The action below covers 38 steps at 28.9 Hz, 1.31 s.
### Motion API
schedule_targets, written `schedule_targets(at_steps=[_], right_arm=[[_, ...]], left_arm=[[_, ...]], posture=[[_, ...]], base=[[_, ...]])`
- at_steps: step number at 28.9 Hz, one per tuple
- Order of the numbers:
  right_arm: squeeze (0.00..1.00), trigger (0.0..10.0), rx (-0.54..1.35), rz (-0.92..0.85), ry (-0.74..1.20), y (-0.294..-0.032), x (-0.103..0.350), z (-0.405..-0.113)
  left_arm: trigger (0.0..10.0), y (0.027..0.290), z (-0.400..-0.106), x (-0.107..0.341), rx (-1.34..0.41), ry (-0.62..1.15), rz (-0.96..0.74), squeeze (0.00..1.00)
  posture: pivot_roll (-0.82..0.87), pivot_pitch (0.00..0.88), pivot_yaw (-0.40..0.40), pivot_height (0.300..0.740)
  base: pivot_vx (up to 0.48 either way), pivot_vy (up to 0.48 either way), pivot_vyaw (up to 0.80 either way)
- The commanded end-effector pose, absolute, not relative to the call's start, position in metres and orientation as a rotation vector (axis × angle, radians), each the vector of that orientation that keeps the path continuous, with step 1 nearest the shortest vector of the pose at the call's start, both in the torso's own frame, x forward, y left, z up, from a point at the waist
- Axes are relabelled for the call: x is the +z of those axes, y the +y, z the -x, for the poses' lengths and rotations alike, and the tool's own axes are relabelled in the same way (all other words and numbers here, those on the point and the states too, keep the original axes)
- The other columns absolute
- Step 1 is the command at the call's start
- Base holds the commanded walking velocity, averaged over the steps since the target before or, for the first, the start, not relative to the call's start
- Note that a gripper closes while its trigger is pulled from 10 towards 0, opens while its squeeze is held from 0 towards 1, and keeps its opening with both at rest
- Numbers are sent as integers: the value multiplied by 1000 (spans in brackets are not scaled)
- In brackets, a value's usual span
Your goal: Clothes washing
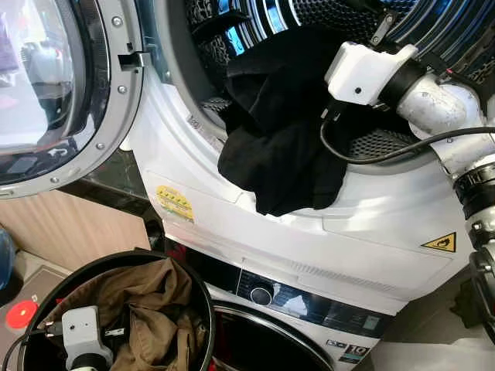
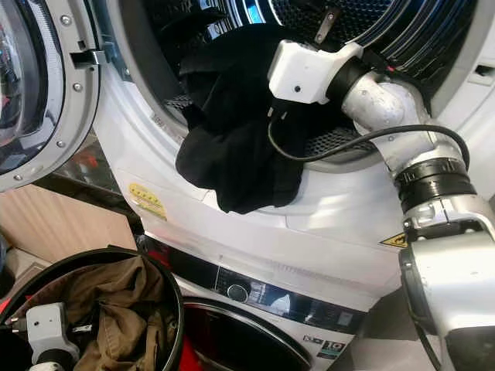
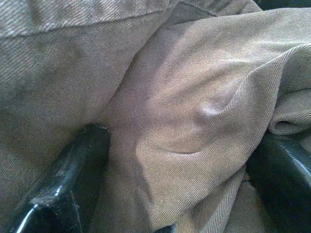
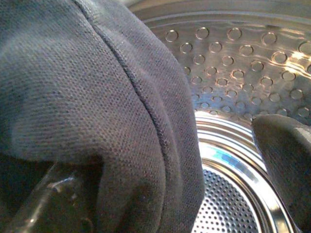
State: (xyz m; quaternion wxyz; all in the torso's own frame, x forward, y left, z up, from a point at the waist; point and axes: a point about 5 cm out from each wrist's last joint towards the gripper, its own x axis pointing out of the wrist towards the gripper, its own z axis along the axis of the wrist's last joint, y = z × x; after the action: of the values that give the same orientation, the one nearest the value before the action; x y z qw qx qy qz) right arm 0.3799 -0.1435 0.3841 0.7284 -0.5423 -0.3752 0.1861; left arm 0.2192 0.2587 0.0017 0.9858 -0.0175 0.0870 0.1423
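Two garments were in play at the stacked white machines. Up top, the right gripper [image 4: 160, 194] reached into the steel drum [image 4: 243, 63] of the upper dryer [image 1: 309, 224], its round door [image 1: 54, 93] swung wide to the robot's left. A black garment [image 1: 278, 131] spilled from the drum mouth over the front lip and hung down the white panel, touching it. Seen from the right wrist, dark knit cloth lay draped between the two black fingers [image 4: 53, 199], which stood spread apart with fabric over one of them (whether they truly pinched it could not be told). Lower down, on the robot's left, a round black basket [image 1: 207, 309] stood in front of the lower machine [image 1: 309, 309], holding a brown garment [image 1: 155, 301]. The left gripper [image 3: 170, 170] was plunged into that basket; from its wrist, its fingers [image 3: 63, 184] stood wide apart with a fold of brown twill bunched between them, pressed against the cloth without being closed on it.
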Motion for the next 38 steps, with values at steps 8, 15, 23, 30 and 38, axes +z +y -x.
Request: schedule_targets(at_steps=[8, 15, 23, 30, 38], right_arm=[[0, 10000, 465, 1069, -901, -145, 391, -369], [0, 10000, 887, 795, -960, -125, 377, -333], [0, 10000, 1518, 411, -954, -141, 363, -253], [0, 10000, 1667, 261, -836, -160, 328, -222], [0, 10000, 1758, -25, -393, -149, 250, -188]], left_arm=[[10000, 257, -216, -6, 269, 225, 34, 0], [10000, 255, -215, -7, 269, 226, 36, 0], [10000, 254, -214, -7, 269, 224, 39, 0], [10000, 254, -214, -8, 268, 225, 40, 0], [10000, 252, -217, -7, 254, 224, 39, 0]], posture=[[-14, 31, 15, 740], [-17, 39, 13, 740], [-22, 48, 10, 740], [-30, 52, 7, 740], [-40, 61, 8, 740]], base=[[0, 0, 0], [0, 0, 0], [0, 0, 0], [0, 0, 0], [0, 0, 0]])
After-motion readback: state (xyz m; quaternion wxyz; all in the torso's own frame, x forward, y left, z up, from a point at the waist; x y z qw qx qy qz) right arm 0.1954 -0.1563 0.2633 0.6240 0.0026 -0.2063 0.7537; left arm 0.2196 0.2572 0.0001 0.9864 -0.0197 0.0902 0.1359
